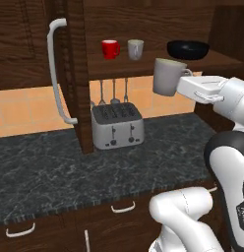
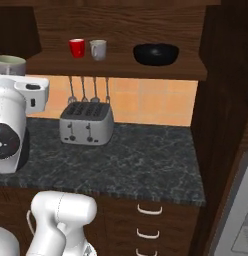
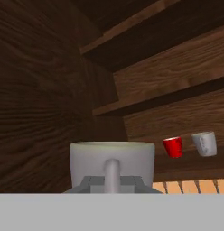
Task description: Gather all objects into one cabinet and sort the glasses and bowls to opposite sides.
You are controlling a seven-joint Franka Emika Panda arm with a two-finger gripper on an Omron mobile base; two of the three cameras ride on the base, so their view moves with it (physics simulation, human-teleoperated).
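I have the cabinet (image 1: 75,74) open ahead of me, dark wood, its door swung out to the left with the long white handle (image 1: 57,69) showing, and its shelf (image 2: 116,67) running across above the dark stone table (image 1: 70,167). On the table under the shelf stands a silver toaster (image 1: 117,126), with a few utensils (image 1: 114,93) hanging behind it; neither belongs to the job. On the shelf, the black bowl (image 1: 188,49) sits at the right end, well apart from the red mug (image 1: 110,49) and an off-white mug (image 1: 136,49), which stand just beside each other toward the left. So the sides look already assigned: bowl right, mugs left. The second off-white mug (image 1: 168,76) is in the air, upright, in front of the shelf edge and between the shelf mugs and the bowl. The tool (image 1: 185,81) is clamped narrow on its handle; in the hand view the handle rises straight between the fingers, with the mug body beyond. My judgement: a stiff, glazed, ceramic-looking piece, light but slippery and chip-prone, and a handle grip lets the body swing or twist if I move sharply. I would keep it level, carry it slowly leftward, and set it down beside the off-white mug without knocking its neighbours.
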